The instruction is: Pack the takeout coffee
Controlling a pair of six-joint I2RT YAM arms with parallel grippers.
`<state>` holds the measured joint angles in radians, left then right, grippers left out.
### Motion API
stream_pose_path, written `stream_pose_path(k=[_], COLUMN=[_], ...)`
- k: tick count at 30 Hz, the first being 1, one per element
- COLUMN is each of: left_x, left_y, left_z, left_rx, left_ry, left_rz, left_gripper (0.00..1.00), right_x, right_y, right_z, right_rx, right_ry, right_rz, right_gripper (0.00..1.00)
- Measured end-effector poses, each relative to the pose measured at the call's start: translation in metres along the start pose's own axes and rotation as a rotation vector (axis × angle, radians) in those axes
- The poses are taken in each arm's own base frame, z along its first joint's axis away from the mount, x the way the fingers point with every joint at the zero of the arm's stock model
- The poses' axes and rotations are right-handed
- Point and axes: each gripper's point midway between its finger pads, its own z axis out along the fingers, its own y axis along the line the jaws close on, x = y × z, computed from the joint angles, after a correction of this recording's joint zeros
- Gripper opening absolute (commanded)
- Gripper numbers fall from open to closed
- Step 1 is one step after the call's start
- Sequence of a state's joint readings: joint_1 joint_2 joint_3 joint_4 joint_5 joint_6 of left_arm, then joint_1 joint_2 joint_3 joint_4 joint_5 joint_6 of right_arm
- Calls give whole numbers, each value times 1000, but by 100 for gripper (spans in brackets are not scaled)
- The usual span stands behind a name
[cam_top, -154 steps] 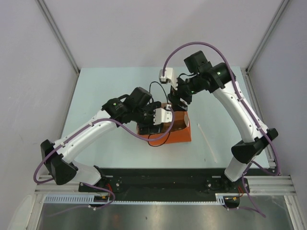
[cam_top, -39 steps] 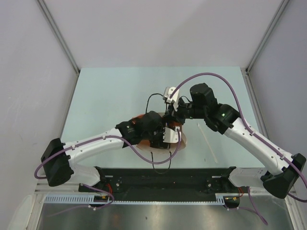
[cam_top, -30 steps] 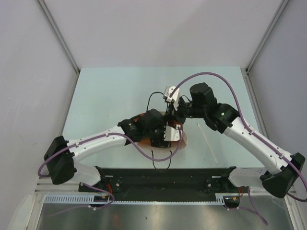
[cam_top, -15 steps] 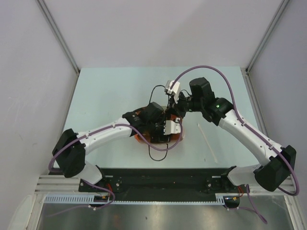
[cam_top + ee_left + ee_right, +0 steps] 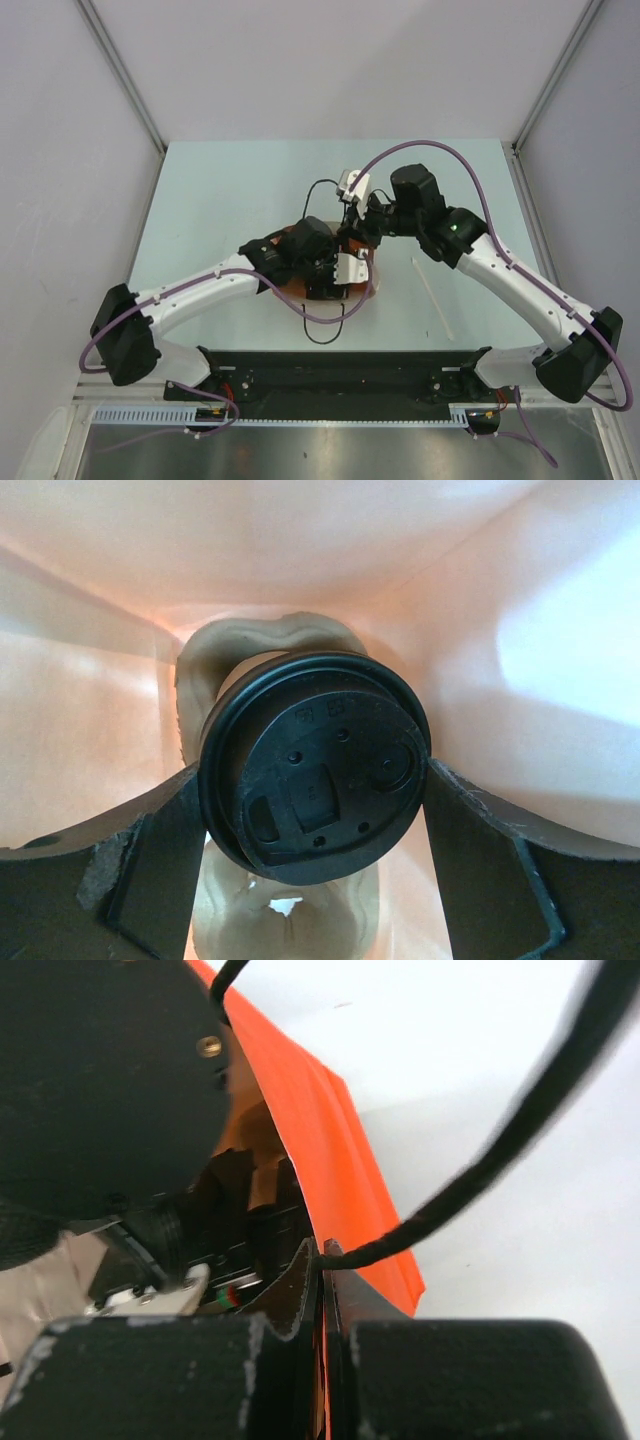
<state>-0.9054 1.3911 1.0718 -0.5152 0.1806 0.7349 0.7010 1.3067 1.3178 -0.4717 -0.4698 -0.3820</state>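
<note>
The left arm has been swinging about over the last second, and its wrist is now sitting deep in the mouth of the orange paper bag (image 5: 320, 1140). A few seconds ago the bag was showing a broad orange side from above. Now only a thin orange rim is peeking out around the wrist, near the middle of the counter (image 5: 230, 190), slightly toward its near edge. The right arm has also come in from the right side.

I judge that the packing is nearly done, with the release and the withdrawal still remaining.

The takeout coffee (image 5: 315, 750) is standing inside the bag, lid up, over a tan moulded pulp tray (image 5: 200, 665) at the bottom. The left pincer (image 5: 312, 780) is gripping it, with one finger pressing each side of the black lid's rim and the jaws standing wide. Whether the cup is already resting on the tray I cannot tell.

The right pincer (image 5: 322, 1290) is pinching the bag's upper edge, fully closed, just where the black cord handle (image 5: 480, 1170) is coming out, keeping the mouth open.
</note>
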Motion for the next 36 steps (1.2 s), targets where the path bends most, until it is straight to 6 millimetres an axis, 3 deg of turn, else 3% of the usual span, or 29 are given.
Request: stream_pose_path(k=[6, 16, 28, 36], left_x=[-17, -19, 11, 20], left_y=[4, 8, -7, -1], left_z=[-17, -30, -46, -49], left_rx=[-71, -82, -36, -68], left_ry=[-39, -24, 109, 160], left_rz=[48, 38, 69, 77], left_gripper=[30, 29, 30, 29], right_x=[1, 3, -4, -9], right_y=[-8, -10, -6, 7], right_z=[-5, -3, -12, -8], right_rx=[62, 122, 124, 97], right_ry=[20, 61, 48, 44], right_rz=[-42, -119, -172, -237], right_gripper=[0, 0, 0, 0])
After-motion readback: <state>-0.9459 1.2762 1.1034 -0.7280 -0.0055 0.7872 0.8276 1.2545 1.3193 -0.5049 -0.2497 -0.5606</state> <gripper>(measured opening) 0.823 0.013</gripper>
